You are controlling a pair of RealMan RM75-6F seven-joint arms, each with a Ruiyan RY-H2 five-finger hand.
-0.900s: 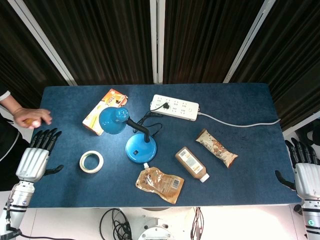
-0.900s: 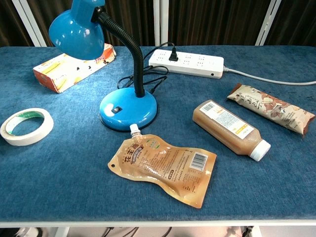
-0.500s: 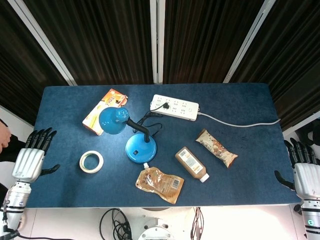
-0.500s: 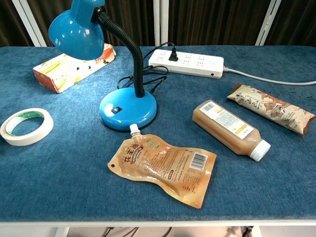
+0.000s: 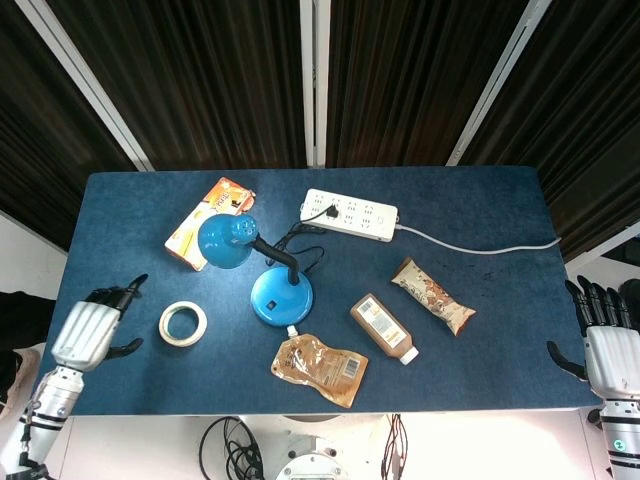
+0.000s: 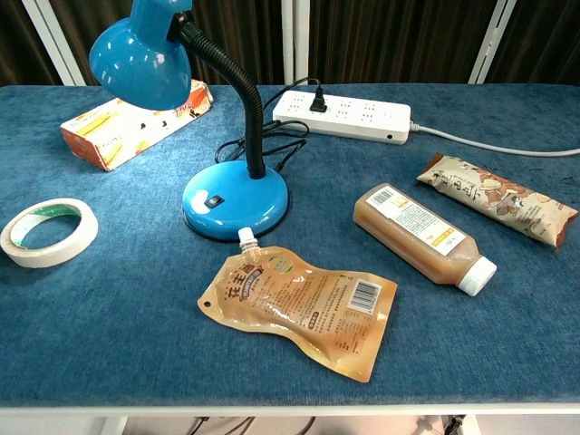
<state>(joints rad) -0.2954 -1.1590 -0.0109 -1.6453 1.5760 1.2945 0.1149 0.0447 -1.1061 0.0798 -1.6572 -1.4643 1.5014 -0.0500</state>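
My left hand (image 5: 92, 327) hovers at the table's left front edge, holding nothing, its dark fingers pointing toward the roll of white tape (image 5: 183, 323) (image 6: 49, 232) a short way to its right. My right hand (image 5: 606, 343) stays off the table's right front corner, fingers apart and empty; the nearest thing to it is a brown snack bar (image 5: 433, 295) (image 6: 497, 199). Neither hand shows in the chest view. A blue desk lamp (image 5: 280, 294) (image 6: 236, 200) stands mid-table with its shade (image 5: 226, 241) bent left.
A tan spouted pouch (image 5: 320, 369) (image 6: 299, 304) and a brown bottle (image 5: 384, 328) (image 6: 420, 233) lie near the front. A white power strip (image 5: 350, 215) (image 6: 343, 115) with its cable and an orange carton (image 5: 210, 222) (image 6: 134, 121) lie at the back of the blue table (image 5: 480, 215).
My left hand has moved right and slightly down, in over the table's edge toward the tape. A person's hand at the far left has gone from view. The right hand barely moved.
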